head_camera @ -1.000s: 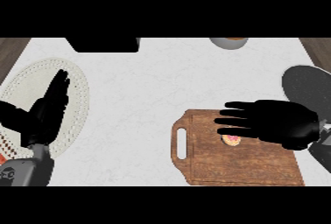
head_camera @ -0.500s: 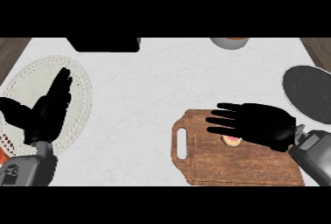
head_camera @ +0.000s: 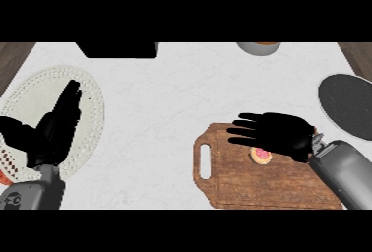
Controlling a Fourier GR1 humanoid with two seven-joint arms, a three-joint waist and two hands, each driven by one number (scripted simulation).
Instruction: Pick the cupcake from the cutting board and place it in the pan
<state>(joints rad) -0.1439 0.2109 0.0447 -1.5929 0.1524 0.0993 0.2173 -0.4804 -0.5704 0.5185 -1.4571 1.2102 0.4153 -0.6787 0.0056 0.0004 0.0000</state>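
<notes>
A small cupcake point(head_camera: 261, 155) with pink topping sits on the wooden cutting board point(head_camera: 247, 187) at the lower right. My right hand point(head_camera: 280, 134) hovers over the board's upper part with its fingers spread toward the left, its palm just above and to the right of the cupcake; it is open. The dark round pan point(head_camera: 350, 106) lies at the right edge, partly cut off. My left hand point(head_camera: 52, 130) stays open at the left, fingers up, over the white placemat.
A round white placemat point(head_camera: 36, 103) lies at the left. A black box point(head_camera: 117, 49) and a grey bowl point(head_camera: 259, 47) stand along the far edge. Something red point(head_camera: 4, 178) peeks in at the lower left edge.
My right hand has slid left and down over the cutting board, closing in on the cupcake. The left hand has barely shifted.
</notes>
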